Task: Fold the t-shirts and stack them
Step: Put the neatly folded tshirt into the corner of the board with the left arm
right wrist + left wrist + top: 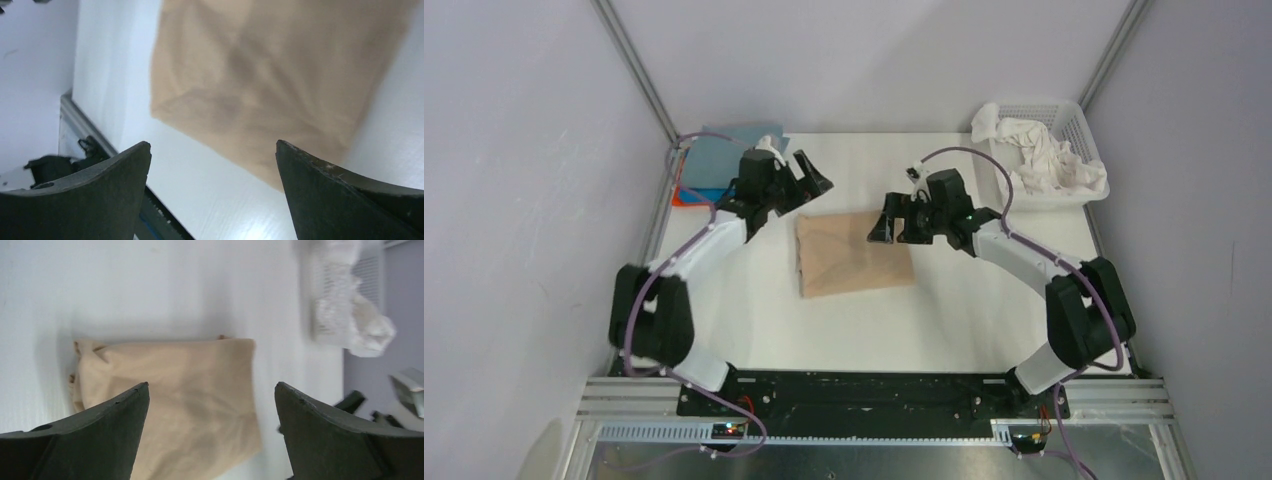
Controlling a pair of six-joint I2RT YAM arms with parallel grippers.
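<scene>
Tan cloth, a t-shirt [854,255] folded into a rough rectangle, is seen lying flat in the middle of the white worktop [944,320], between the two arms. The left jaws are spread wide and held above the worktop just beyond the t-shirt's far left corner. Nothing is gripped between them, and in the left wrist view the t-shirt is seen below and ahead of them. The right jaws are likewise spread wide, with nothing between them, and are held over the right part of the t-shirt, apparently clear of the cloth.

A white mesh basket [1084,130] is set at the far right corner of the worktop, well apart from the t-shirt. It is filled with crumpled white cloth [1049,165], and one bunch of that cloth is draped over the basket's far left rim. How many garments are in it cannot be told.

At the far left corner, behind the left arm [704,240], a stack [714,165] of flat cloth is partly hidden. A grey-blue piece [729,145] is seen on top, with bright blue and orange edges [686,196] showing beneath it at the near side.
</scene>
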